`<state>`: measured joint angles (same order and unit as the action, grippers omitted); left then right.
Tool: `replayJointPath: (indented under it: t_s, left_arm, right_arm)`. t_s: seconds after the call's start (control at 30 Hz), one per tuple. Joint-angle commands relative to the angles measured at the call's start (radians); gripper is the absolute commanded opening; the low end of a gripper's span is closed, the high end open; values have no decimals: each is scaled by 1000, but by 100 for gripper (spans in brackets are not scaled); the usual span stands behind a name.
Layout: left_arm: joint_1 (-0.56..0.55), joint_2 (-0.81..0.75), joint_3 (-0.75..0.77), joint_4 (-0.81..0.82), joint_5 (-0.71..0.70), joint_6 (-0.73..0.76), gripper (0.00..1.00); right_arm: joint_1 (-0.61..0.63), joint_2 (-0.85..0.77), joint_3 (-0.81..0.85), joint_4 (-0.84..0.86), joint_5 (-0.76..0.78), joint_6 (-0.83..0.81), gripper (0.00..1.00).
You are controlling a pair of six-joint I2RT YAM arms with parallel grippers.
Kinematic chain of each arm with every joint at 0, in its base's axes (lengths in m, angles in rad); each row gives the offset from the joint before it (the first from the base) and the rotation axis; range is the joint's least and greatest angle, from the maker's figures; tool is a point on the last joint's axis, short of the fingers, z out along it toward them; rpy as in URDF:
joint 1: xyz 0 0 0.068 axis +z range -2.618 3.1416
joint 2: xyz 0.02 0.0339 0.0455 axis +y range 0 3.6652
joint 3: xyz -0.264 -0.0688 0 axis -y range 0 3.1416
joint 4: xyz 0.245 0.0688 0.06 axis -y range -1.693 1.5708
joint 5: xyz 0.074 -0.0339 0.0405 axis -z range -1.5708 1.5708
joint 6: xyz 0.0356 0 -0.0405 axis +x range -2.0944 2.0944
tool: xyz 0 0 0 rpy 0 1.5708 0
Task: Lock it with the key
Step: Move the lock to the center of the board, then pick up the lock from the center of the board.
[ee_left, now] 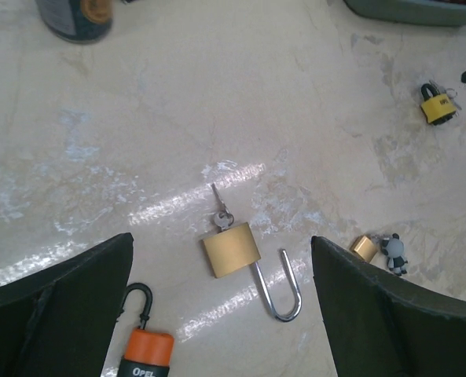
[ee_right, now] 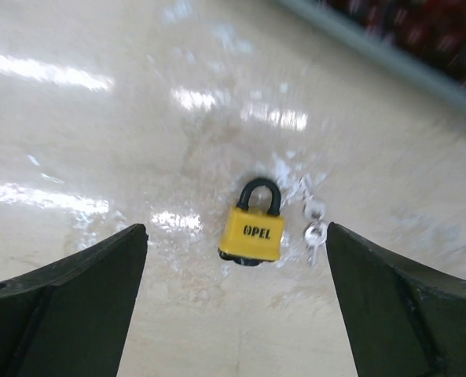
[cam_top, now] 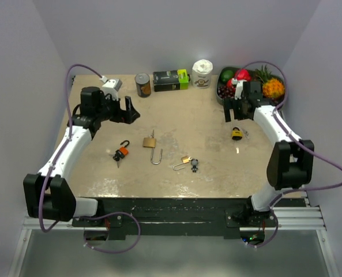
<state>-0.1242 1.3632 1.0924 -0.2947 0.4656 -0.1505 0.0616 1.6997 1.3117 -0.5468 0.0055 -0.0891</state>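
- Right tool (cam_top: 234,114), jaws wide and empty, above a yellow, black-shackled padlock (ee_right: 253,232); silver keys (ee_right: 314,224) at its three o'clock.
- Left tool (cam_top: 133,109) open wide, empty.

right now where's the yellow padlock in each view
top external: yellow padlock on the right side of the table, about mid-depth.
left wrist: the padlock is small, near the upper right corner.
right wrist: the padlock sits at the centre, shackle pointing up.
shared landmark: its keys, lying close beside it in all three.
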Motion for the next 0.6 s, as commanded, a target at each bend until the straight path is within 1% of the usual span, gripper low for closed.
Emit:
replayJointPath:
  t_s: [0.0, 0.03, 0.07, 0.13, 0.17, 0.23, 0.27, 0.3, 0.37, 0.4, 0.47, 0.57]
  left_arm:
    - [23, -84, -14, 49, -40, 32, 99]
    - [24, -75, -5, 23, -36, 70, 99]
    - [24, -40, 32, -72, -30, 179, 99]
    - [47, 13, 67, -199, 10, 288, 99]
    - [64, 55, 58, -275, 40, 395, 99]
    - [99, 77, 26, -317, 73, 484, 99]
    - [107, 88, -15, -334, 77, 567, 99]
    - [107, 94, -32, -340, 39, 607, 99]
    - [109, 118, -64, -353, 7, 681, 99]
    - [109, 126, -71, -354, -30, 687, 99]
    - [107, 157, -69, -371, -44, 697, 99]
    - [104, 183, -88, -319, -90, 678, 97]
  right_arm:
    - [32, -182, 28, 190, -47, -181, 99]
    - [32, -204, 14, 232, -44, -198, 99]
    - [32, -227, 8, 264, -35, -208, 99]
    - [32, -227, 52, 280, -68, -212, 99]
    - [32, -219, 78, 259, -91, -221, 99]
    - [32, -186, 151, 171, -165, -216, 99]
    - [33, -175, 165, 138, -192, -230, 99]
    - [32, -170, 164, 118, -200, -256, 99]
    - [30, -175, 137, 120, -208, -251, 99]
    - [30, -179, 127, 123, -217, -238, 99]
    - [30, -204, 97, 123, -259, -228, 99]
    - [32, -247, 28, 177, -312, -201, 99]
